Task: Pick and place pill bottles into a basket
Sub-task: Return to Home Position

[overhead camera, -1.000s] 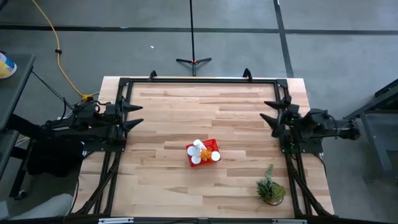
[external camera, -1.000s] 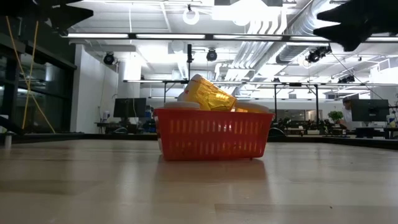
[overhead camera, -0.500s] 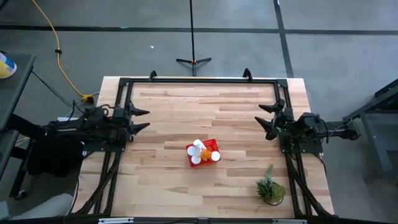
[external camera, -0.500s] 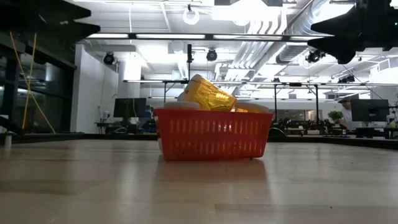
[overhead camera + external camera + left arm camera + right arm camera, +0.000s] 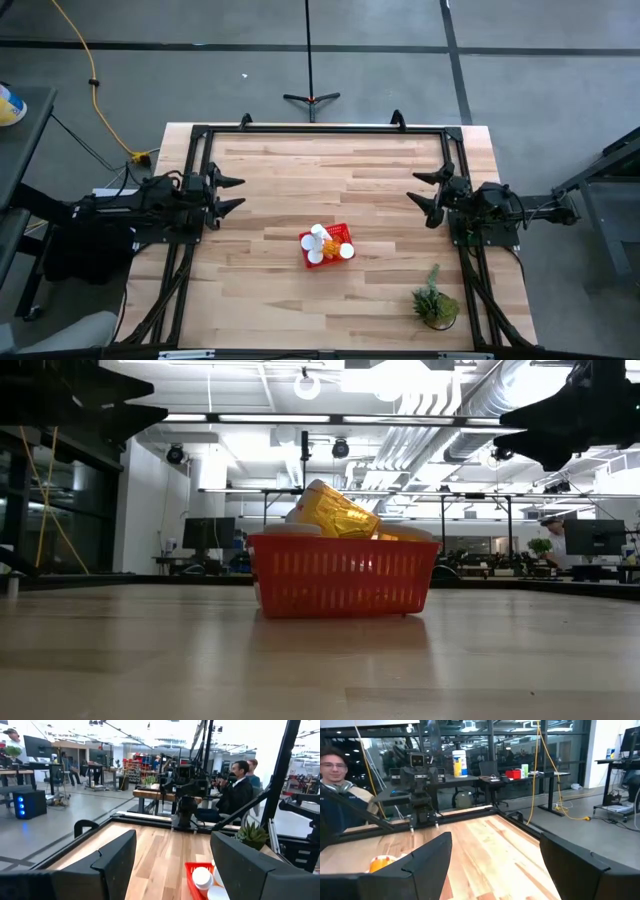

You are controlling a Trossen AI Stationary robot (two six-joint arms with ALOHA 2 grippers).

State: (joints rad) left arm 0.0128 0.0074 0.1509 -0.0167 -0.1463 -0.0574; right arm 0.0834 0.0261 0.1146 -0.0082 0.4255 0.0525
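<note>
While both dark arms hang over the side edges of the pale wooden plank table (image 5: 300,170), the small rectangular red plastic mesh basket (image 5: 341,234) stands near the table's middle, a little toward the near edge. Inside it lie the small cylindrical pill bottles (image 5: 318,235). From above, four round white caps show with orange bodies packed between them; how many bottles there are in all cannot be told. From table height, one translucent yellow-orange bottle (image 5: 335,512) leans tilted above the basket's rim, and pale caps sit about level with that rim.

The left gripper (image 5: 240,192) is at the left side, well apart from the basket. Its two fingers (image 5: 114,862) are spread wide and hold nothing. Past them its wrist view shows the basket's red corner with two white caps in it.

The right gripper (image 5: 413,188) is at the right side, also well apart from the basket. Its fingers (image 5: 427,860) are likewise spread wide and empty, and an orange bottle body shows beyond them.

A small green potted plant (image 5: 435,300) stands near the table's near right corner, apart from the basket. A black metal frame (image 5: 320,130) borders the table. Beyond it a person in a dark jacket (image 5: 235,795) sits past the right side, and another person (image 5: 337,785) past the left.
</note>
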